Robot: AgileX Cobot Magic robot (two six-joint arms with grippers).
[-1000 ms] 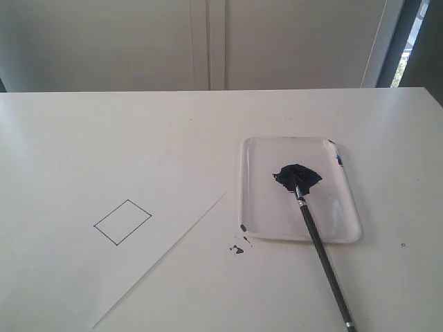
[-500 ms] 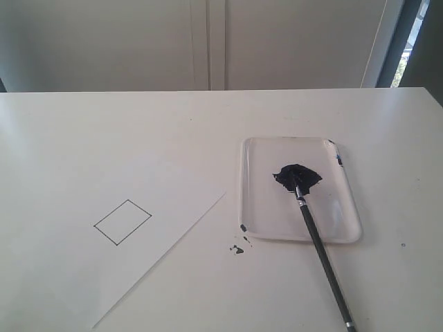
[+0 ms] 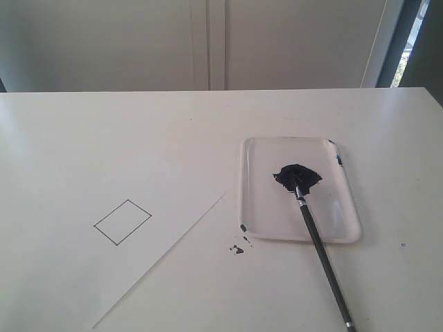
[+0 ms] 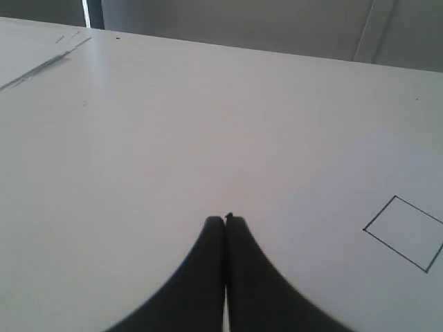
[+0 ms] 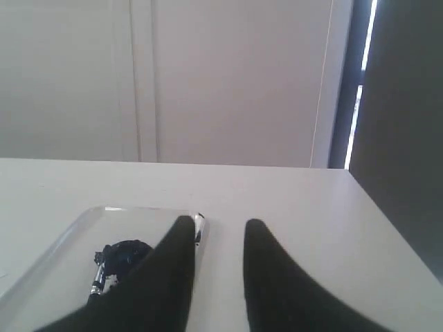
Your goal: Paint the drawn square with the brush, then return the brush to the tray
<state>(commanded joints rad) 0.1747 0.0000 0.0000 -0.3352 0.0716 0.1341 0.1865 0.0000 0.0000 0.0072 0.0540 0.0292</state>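
Spread, empty jaws on the right gripper (image 5: 218, 223), brush (image 5: 97, 282) lying outside them, bristles in the paint blob (image 5: 124, 252) on the tray (image 5: 66, 238), left gripper (image 4: 225, 220) jaws pressed together, unpainted drawn square (image 4: 403, 232) off to one side.

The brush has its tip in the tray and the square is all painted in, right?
No. The drawn square is only an empty outline, as the exterior view shows. The brush does have its tip in the tray.
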